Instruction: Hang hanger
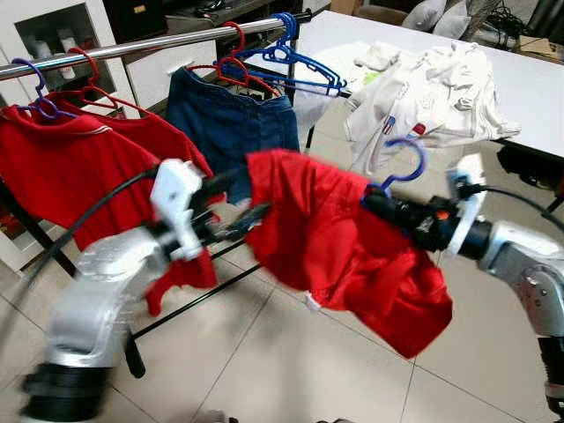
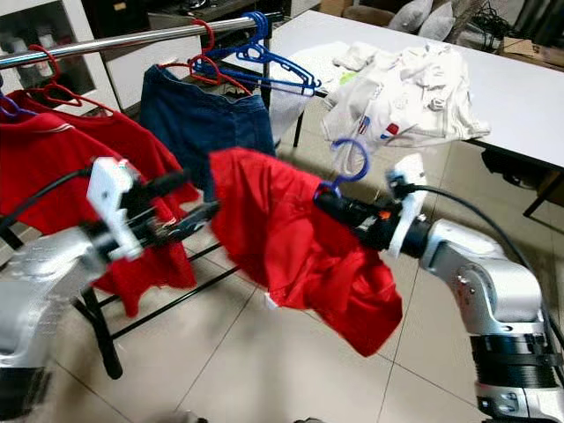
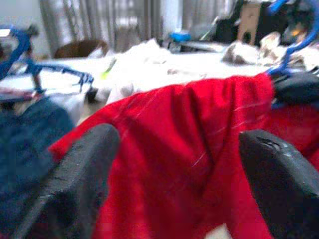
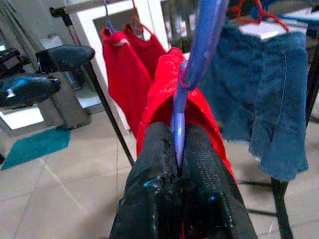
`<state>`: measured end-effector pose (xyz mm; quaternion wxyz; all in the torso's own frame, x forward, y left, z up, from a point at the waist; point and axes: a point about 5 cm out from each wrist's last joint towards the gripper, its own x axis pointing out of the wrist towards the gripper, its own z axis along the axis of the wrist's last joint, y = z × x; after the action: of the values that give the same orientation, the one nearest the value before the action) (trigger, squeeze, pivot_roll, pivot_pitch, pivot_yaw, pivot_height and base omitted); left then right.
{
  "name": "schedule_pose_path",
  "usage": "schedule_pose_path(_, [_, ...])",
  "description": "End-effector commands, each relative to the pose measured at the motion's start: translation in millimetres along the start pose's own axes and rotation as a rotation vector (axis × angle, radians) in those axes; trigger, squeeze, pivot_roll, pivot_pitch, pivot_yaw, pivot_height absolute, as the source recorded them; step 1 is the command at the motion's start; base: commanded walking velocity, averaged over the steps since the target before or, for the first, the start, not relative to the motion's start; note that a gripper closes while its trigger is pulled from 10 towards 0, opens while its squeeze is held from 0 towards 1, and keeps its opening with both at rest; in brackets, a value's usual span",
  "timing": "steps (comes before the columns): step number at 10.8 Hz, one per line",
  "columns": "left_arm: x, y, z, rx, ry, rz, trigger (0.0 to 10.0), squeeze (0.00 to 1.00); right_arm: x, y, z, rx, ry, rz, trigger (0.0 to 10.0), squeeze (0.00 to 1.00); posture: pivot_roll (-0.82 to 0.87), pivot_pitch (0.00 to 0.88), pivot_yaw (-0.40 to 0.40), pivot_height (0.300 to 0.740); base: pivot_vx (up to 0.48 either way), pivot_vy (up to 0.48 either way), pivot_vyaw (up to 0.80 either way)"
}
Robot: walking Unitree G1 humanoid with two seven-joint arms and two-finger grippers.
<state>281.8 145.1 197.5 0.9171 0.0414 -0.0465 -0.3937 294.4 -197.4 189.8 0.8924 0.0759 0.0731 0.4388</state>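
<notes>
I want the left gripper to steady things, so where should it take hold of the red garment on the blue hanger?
Probably the upper edge of the red garment, coming from the robot's left: the open left gripper already faces it, and the right gripper occupies the blue hanger neck.

Silver-armed humanoid with black two-finger grippers

Both arms are smooth silver-grey shells with black ribbed joint rings near the elbows. The left gripper [image 1: 231, 204] has long matte black fingers [image 3: 75, 179] behind a white wrist bracket, with a black cable looping to the forearm. The right gripper [image 2: 328, 202] has textured black pads [image 4: 209, 169], a white bracket, an orange mark on its black wrist and a thin black cable.
</notes>
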Motion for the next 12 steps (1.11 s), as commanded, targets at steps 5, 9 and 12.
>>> schedule_pose_path(5, [41.5,-43.9,-1.8,0.104,0.027,-0.176,10.0,1.00,15.5,13.3,22.6,-0.051,-0.122,-0.061,10.0,0.00,0.03,0.038,-0.055,0.740,0.000,0.000,0.00])
schedule_pose_path(9, [69.0,-42.4,-15.2,0.299,0.061,-0.004,10.0,0.00,22.4,32.2,26.6,0.134,-0.207,0.075,10.0,0.00,0.01,0.038,-0.061,0.740,0.000,0.000,0.00])
schedule_pose_path(12, [75.4,-30.3,-7.3,0.358,0.004,0.131,10.0,0.00,15.6,33.4,22.7,0.186,-0.188,0.124,10.0,0.00,0.01,0.024,-0.067,0.740,0.000,0.000,0.00])
